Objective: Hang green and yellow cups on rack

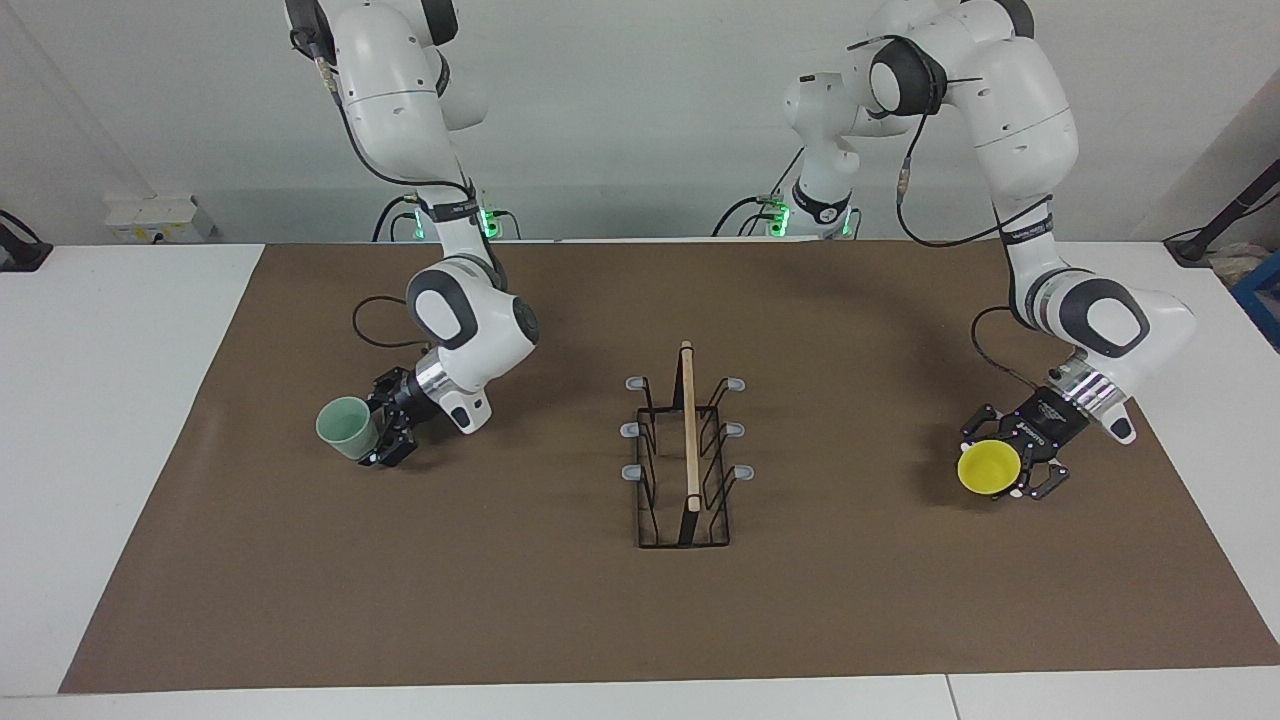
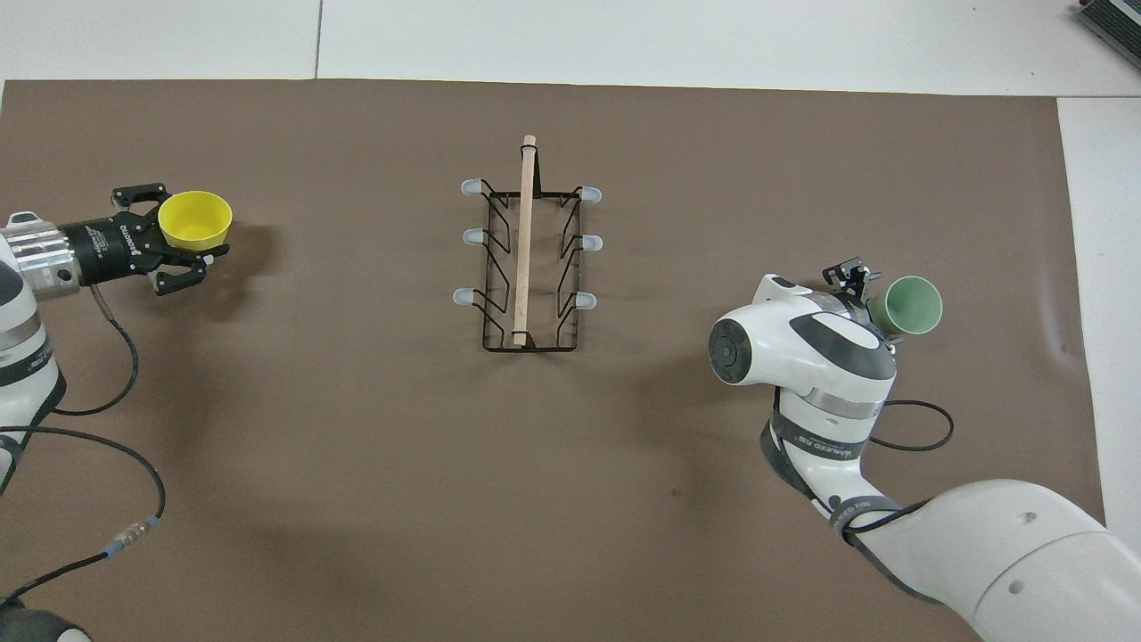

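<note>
The left gripper [image 1: 1003, 470] is clenched on the yellow cup [image 1: 989, 469], which is tilted with its mouth facing upward. It is lifted off the brown mat [image 1: 560, 610] at the left arm's end of the bench [image 1: 120, 420]; a shadow lies on the mat under it.

The right gripper [image 1: 383, 437] sits at the green cup [image 1: 347, 428], with the cup at its fingertips, upright with its mouth facing up. Its fingers stand wide on either side of the cup's lower part; whether they are actually pressing it I cannot tell. The cup is low, at or just above the mat.

The rack [image 1: 688, 452] stands between the two grippers, well apart from each. Its wooden rod [image 1: 689, 425] runs along the top and its prongs are bare.
</note>
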### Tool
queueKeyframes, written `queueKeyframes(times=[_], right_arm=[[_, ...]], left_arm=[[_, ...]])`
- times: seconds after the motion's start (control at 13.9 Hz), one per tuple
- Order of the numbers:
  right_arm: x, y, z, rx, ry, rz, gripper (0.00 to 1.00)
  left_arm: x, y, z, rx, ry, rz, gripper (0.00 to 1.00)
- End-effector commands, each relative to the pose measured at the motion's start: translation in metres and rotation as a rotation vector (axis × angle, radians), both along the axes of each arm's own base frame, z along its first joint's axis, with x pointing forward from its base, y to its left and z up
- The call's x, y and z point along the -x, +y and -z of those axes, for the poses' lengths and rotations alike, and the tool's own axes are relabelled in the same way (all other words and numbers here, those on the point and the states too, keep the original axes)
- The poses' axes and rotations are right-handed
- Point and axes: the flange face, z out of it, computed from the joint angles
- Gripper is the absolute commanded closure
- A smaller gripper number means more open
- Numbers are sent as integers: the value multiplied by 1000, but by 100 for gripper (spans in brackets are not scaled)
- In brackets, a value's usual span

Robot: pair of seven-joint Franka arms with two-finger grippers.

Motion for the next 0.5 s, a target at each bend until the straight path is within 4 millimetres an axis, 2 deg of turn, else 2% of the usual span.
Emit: queueKeyframes(times=[0.0, 0.14, 0.29, 0.43], right_arm=[[3, -24, -5, 12, 22, -27, 0], [3, -24, -5, 11, 9, -17, 0], [4, -27, -5, -1, -77, 52, 0], [6, -28, -4, -16, -126, 87, 0]], left_arm=[[-8, -5, -42, -77, -62, 65, 100], [-17, -9, -68, -120, -87, 104, 100], [-22, -12, -102, -227, -107, 187, 100], [-22, -23, -124, -344, -79, 249, 100]])
